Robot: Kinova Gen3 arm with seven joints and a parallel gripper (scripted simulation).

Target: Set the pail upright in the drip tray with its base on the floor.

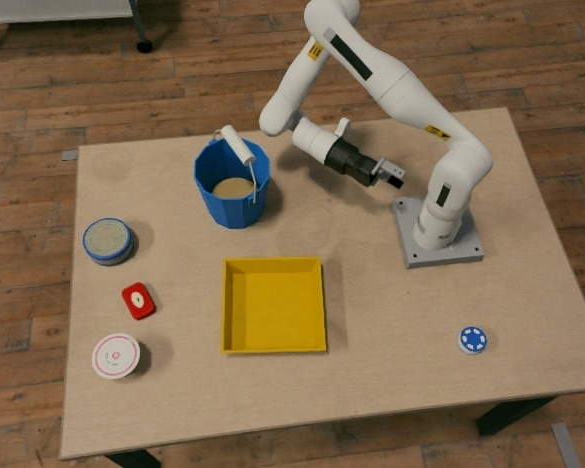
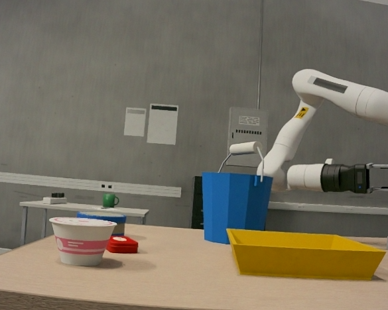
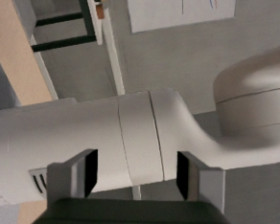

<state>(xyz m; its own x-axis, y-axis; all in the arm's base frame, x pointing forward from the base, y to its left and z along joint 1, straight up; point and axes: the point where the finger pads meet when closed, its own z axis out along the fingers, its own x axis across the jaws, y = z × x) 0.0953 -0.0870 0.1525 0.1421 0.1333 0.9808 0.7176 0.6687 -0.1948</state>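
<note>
The blue pail [image 1: 232, 198] [image 2: 235, 206] stands upright on the table, behind the tray, with its white-grip handle [image 1: 237, 144] [image 2: 245, 148] raised. The yellow drip tray [image 1: 232, 307] [image 2: 304, 263] lies empty at the table's middle. My gripper [image 1: 396, 176] [image 2: 384, 177] [image 3: 137, 167] is open and empty. It hangs level in the air to the right of the pail, pointing away from it toward the arm's own base. The wrist view shows only the arm's white link between the fingers.
A blue-rimmed round tin [image 1: 107, 240] [image 2: 101, 218], a red box [image 1: 138, 300] [image 2: 122, 244] and a white-and-pink cup [image 1: 115, 355] [image 2: 81, 240] stand at the table's left. A blue-and-white disc [image 1: 472, 340] lies at the right front. The arm's base plate [image 1: 463, 251] is at the right.
</note>
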